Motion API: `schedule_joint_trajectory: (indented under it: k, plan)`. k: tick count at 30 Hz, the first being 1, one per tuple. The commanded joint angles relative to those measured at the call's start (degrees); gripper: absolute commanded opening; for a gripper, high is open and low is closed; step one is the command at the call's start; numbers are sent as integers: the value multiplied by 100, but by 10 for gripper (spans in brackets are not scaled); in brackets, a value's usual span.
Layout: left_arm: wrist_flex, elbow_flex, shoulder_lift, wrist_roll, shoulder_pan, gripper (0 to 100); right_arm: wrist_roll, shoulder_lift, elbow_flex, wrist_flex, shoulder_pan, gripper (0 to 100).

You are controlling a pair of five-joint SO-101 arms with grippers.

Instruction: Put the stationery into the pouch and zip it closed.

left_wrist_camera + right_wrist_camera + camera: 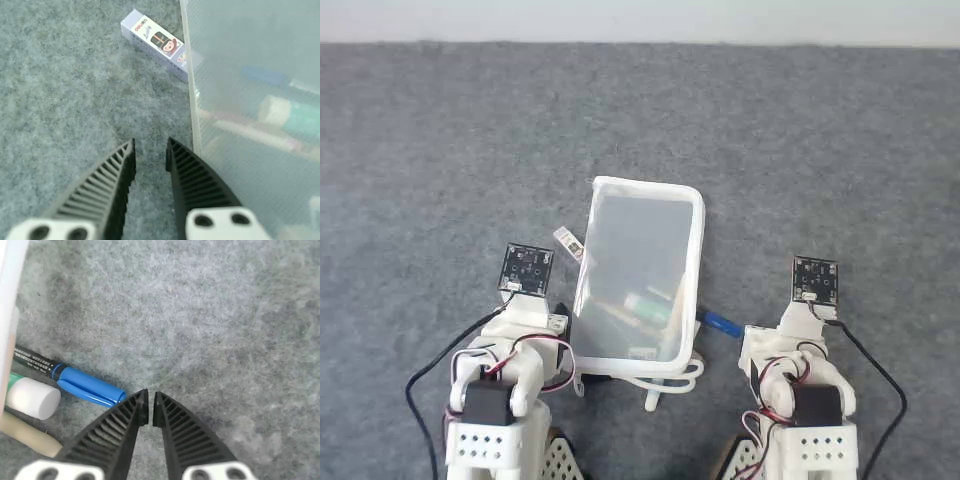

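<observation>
A translucent white pouch (642, 262) lies flat mid-table, its near end toward the arms, with several stationery items showing dimly underneath (280, 112). A small printed eraser box (156, 44) lies on the carpet against the pouch's left edge (568, 243). A blue-capped pen (90, 388) pokes out by the pouch's near right corner (721, 323), beside a white-capped glue stick (32, 398) and a beige pencil (26, 433). My left gripper (150, 144) hovers just left of the pouch, slightly open and empty. My right gripper (150, 399) is shut, its tips just short of the pen cap.
Grey carpet (820, 150) covers the whole table. A white cord loop (660, 384) trails from the pouch's near end between the two arm bases. Open carpet lies on both sides and beyond the pouch.
</observation>
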Motion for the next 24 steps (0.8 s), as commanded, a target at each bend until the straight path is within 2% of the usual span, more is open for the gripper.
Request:
schedule_joint_trajectory:
  k: [1, 16, 21, 24]
  plan:
    - [35, -75, -123, 53, -9, 98, -53, -92, 123, 31, 75, 32]
    - [62, -277, -123, 35, -53, 98, -53, -92, 123, 31, 66, 32]
    - [0, -418, -132, 35, -686, 98, -53, -92, 123, 31, 66, 32]
    - [-316, -418, -132, 35, -1187, 98, -53, -92, 123, 31, 66, 32]
